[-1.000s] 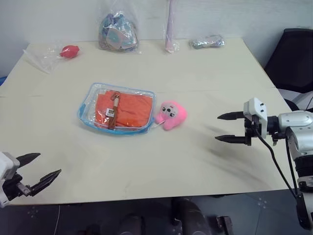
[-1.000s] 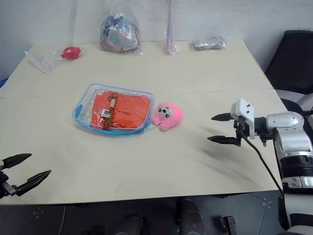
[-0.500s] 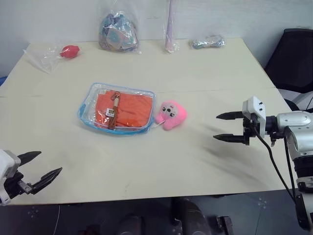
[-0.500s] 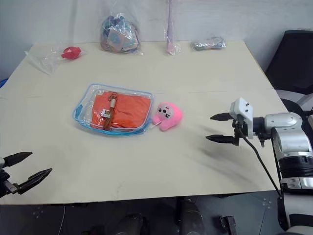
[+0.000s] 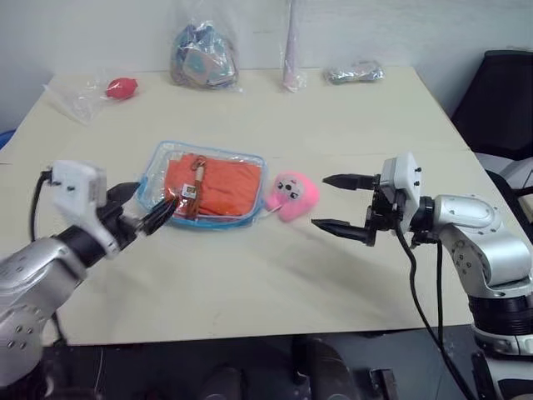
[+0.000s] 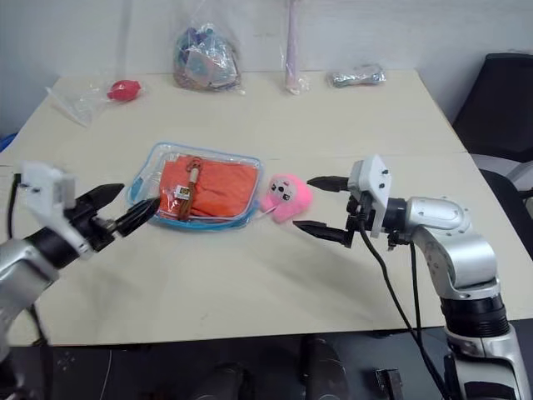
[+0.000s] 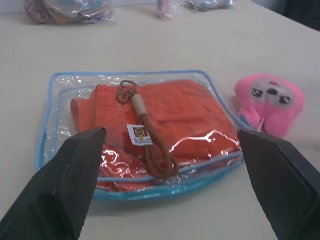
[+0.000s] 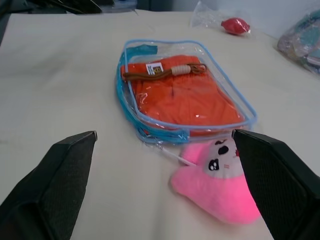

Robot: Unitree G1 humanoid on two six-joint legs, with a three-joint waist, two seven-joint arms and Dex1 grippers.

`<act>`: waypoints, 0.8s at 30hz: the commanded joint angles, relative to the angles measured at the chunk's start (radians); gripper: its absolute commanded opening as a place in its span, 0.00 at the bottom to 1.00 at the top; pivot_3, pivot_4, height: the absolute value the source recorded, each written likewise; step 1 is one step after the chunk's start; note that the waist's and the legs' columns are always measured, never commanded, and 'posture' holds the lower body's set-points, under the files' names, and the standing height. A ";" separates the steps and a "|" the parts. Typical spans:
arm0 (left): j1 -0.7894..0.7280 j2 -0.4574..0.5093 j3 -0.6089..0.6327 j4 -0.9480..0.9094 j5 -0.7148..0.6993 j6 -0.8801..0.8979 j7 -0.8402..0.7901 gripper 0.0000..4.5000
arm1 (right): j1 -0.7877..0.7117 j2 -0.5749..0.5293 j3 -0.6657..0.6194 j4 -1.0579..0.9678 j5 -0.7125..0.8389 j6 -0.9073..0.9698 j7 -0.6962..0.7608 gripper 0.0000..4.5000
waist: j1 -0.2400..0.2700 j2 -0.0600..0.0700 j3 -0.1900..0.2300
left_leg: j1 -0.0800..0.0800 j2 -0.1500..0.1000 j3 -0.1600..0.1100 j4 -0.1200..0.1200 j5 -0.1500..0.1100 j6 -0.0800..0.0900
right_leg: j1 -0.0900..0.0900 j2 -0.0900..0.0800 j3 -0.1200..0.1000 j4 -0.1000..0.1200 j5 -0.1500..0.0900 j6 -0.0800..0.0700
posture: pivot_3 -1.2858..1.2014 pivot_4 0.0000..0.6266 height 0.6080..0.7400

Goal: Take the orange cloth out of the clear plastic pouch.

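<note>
The clear plastic pouch with light blue trim lies flat in the middle of the table, and the orange cloth is folded inside it under a brown cord with a small tag. My left gripper is open just off the pouch's near left corner, pointing at it. My right gripper is open to the right, its fingertips just short of the pink plush toy beside the pouch. In the wrist views the pouch lies ahead between each pair of open fingers.
Along the back edge of the table lie a thin clear bag with a red ball, a knotted bag of multicoloured items, a pink packet and a small wrapped item. A black chair stands at the right.
Both arms have swung inward toward the pouch: the left gripper rose from the near left table edge to the pouch's corner, the right moved left to the plush toy. Both stayed open.
</note>
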 commanded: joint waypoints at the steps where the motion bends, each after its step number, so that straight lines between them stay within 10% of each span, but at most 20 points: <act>1: -0.158 -0.066 -0.119 0.106 0.111 0.042 0.145 0.99 | -0.022 0.018 0.003 -0.086 0.039 0.022 -0.040 1.00 | -0.001 -0.001 -0.001 | 0.000 0.000 0.001 0.000 0.001 0.000 | 0.000 0.001 0.000 0.000 0.000 0.000 | 0.52 0.24 1.00; 18: -0.364 -0.239 -0.314 0.486 0.401 0.010 0.163 0.99 | 0.008 0.015 0.007 -0.150 0.046 0.029 -0.119 1.00 | -0.001 -0.001 -0.001 | 0.000 0.001 0.005 -0.002 0.002 -0.001 | -0.002 0.001 0.000 -0.001 0.000 0.000 | 0.52 0.24 1.00; 24: -0.351 -0.260 -0.315 0.506 0.432 -0.008 0.121 0.64 | 0.005 0.007 0.005 -0.165 0.054 0.040 -0.129 1.00 | -0.004 -0.001 -0.001 | 0.000 0.001 0.005 -0.002 0.002 -0.001 | -0.002 0.001 0.000 0.000 0.000 0.000 | 0.52 0.24 1.00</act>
